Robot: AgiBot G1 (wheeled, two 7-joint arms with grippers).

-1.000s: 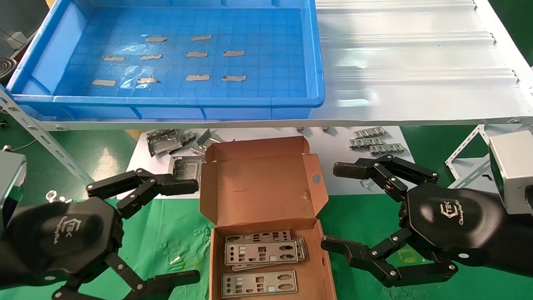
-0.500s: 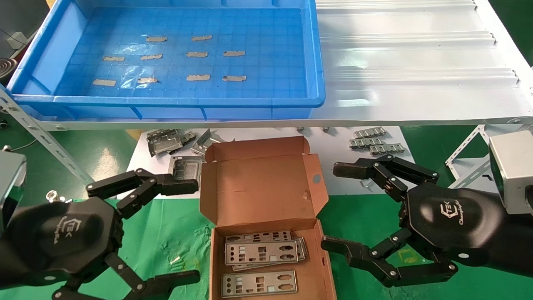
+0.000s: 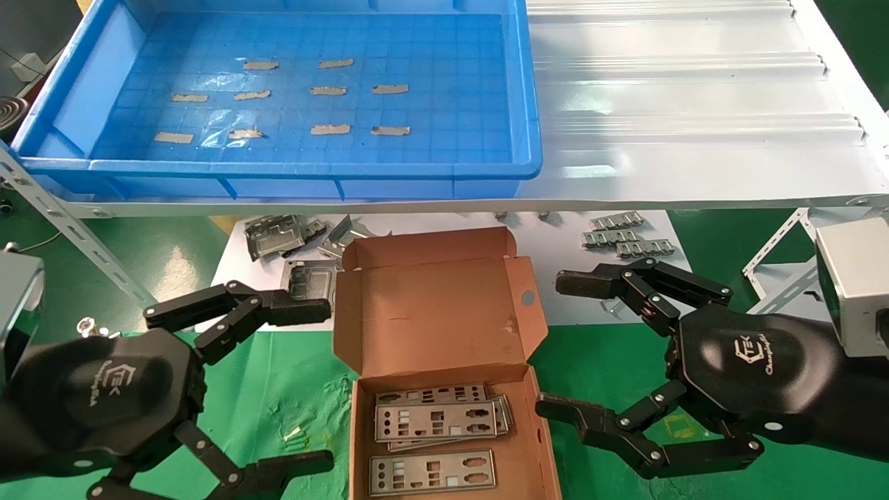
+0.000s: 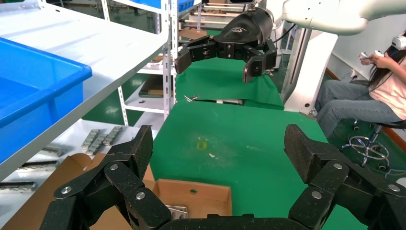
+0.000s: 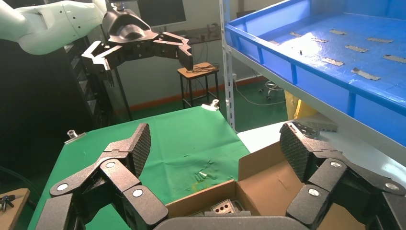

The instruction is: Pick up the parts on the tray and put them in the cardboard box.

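Parts lie stacked in the cardboard box between my left gripper and right gripper, both spread wide and holding nothing; all my views show the tray.

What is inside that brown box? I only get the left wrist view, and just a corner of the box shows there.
Observer: The head view looks straight into the cardboard box. It holds the parts: a loose stack, plus one plate lying alone nearer the robot.
Operator: Are any left on the blue tray?
Observer: None that I can see. The floor of the tray bears only short grey tape strips.
Operator: Where are the two claws?
Observer: They flank the box. The left gripper and the right gripper are both open and holding nothing.
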